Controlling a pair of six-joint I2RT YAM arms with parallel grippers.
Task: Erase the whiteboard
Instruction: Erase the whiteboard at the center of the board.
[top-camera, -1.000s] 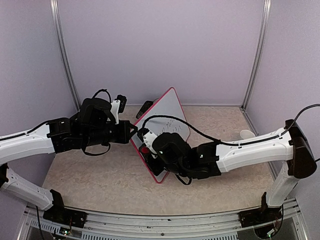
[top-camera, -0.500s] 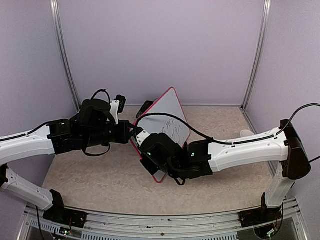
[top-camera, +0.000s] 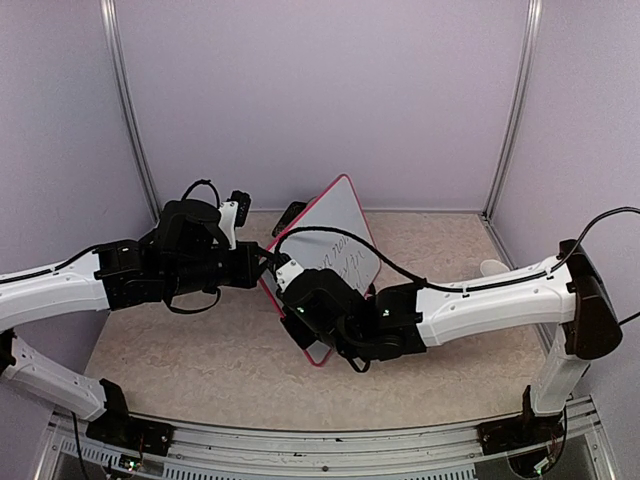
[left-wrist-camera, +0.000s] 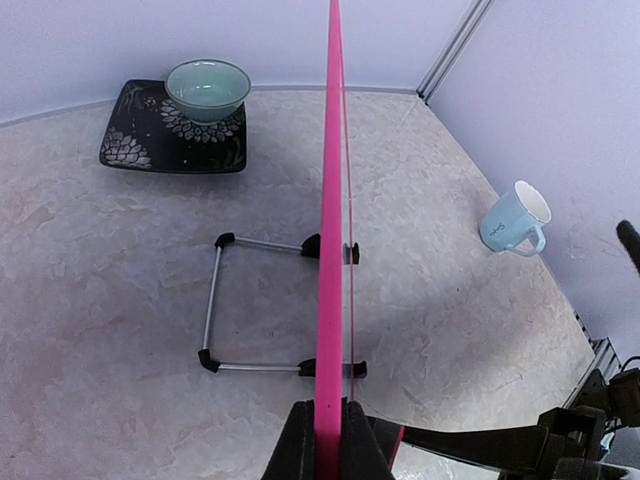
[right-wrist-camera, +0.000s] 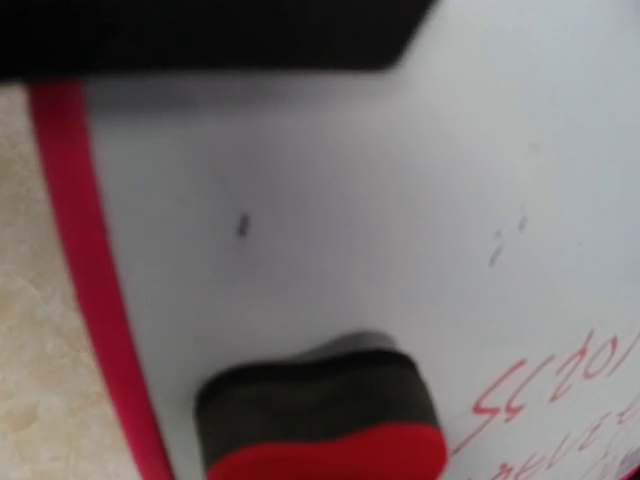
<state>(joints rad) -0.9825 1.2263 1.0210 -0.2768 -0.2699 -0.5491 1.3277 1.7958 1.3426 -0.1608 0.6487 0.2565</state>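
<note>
Well, the big counter (top-camera: 190, 345) has the whiteboard (top-camera: 345, 215) standing up on its thin wire stand (left-wrist-camera: 225, 300) in the middle. The left fingers (left-wrist-camera: 298, 445) are squeezed shut on the pink edge of the whiteboard, I think to keep it from tipping. The right fingers (right-wrist-camera: 200, 30) are closed part way around the eraser (right-wrist-camera: 320, 415) and hold it against the whiteboard, low down near the pink edge. The patch of whiteboard above the eraser looks wiped, with only a few tiny specks. Just beside the eraser there is red writing (right-wrist-camera: 560, 375) to rub off. From above, more lines show across the middle of the whiteboard. So I think the job is started but far from done.
</note>
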